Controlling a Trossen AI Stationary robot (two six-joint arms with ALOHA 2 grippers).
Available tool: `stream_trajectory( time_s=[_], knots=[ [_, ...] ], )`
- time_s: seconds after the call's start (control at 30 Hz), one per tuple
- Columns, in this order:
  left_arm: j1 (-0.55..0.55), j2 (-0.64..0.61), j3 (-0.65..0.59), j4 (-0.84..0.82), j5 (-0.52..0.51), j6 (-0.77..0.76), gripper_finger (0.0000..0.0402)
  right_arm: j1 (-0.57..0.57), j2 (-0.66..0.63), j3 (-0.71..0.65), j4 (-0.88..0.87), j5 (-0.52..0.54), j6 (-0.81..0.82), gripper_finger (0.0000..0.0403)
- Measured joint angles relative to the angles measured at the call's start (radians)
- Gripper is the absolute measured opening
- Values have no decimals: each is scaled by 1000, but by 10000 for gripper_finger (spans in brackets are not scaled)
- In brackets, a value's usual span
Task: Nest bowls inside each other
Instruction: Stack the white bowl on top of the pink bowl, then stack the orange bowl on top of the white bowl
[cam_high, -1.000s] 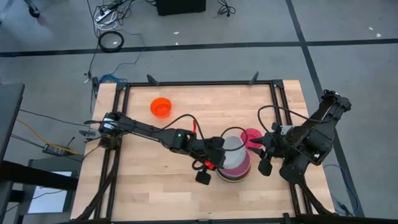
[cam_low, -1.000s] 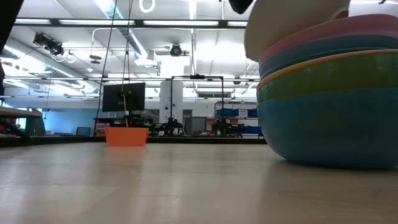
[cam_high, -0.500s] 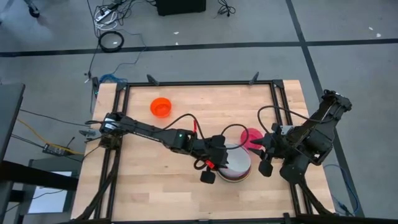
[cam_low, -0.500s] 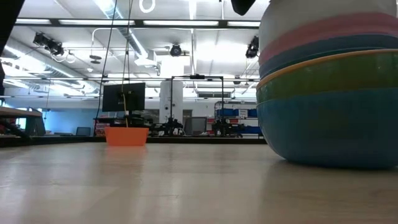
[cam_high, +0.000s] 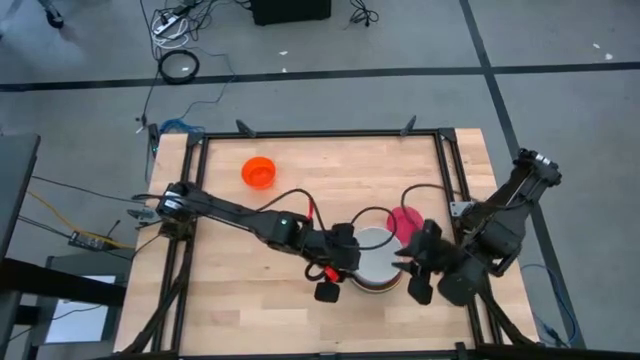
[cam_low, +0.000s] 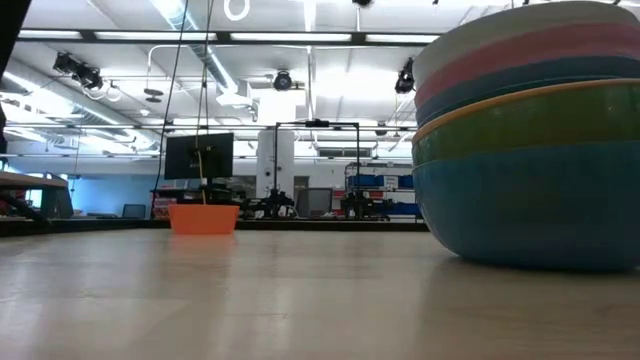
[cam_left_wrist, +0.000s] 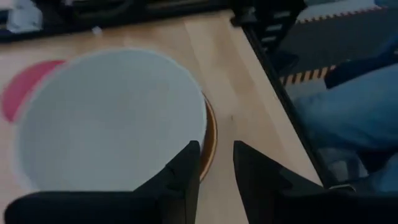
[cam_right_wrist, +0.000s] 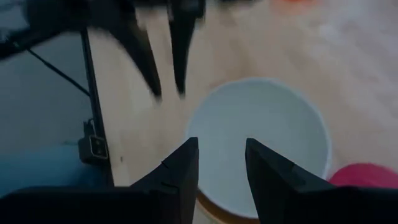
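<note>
Bowls stack (cam_high: 376, 262) sits between my parted, empty grippers; magenta bowl (cam_high: 405, 219) lies just beyond, probably nearer my right gripper (cam_high: 418, 275) than left gripper (cam_high: 334, 278).

Bowls (cam_low: 530, 140): smooth plastic, slight sheen. Table (cam_high: 300, 290): pale wood planks, matt, w/ black metal frame (cam_high: 320, 134). Floor (cam_high: 80, 60): matt grey.

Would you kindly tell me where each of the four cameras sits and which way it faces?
High view: overhead, straight down on table; both arms, left tool, right tool.
Low view: table height, level across; bowl stack, orange bowl; no arm.
Left wrist view: down onto white bowl; own fingers.
Right wrist view: down onto it too; own fingers, left arm's beyond.
All share the white bowl.
</note>
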Motion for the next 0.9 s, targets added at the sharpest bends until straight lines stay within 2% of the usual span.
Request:
stream_trajectory(
  time_s=[0.27, 0.4, 0.6, 0.73, 0.9],
  knots=[
    [-28, -23, 140, -158, -54, 16, 105, -25, 90, 0, 12, -39, 7, 121],
    [-50, -27, 198, -339, -162, -7, 106, -63, 120, 0, 3, -39, -4, 120],
    [-80, -29, 233, -752, -393, -181, 106, -113, 125, 0, -307, -33, 167, 116],
    [-99, -30, 233, -1004, -498, -324, 106, -114, 115, -1, -485, -63, 265, 116],
    [-113, -100, 158, -972, -547, -323, 106, -107, 59, -16, -476, -112, 296, 114]
  ],
)
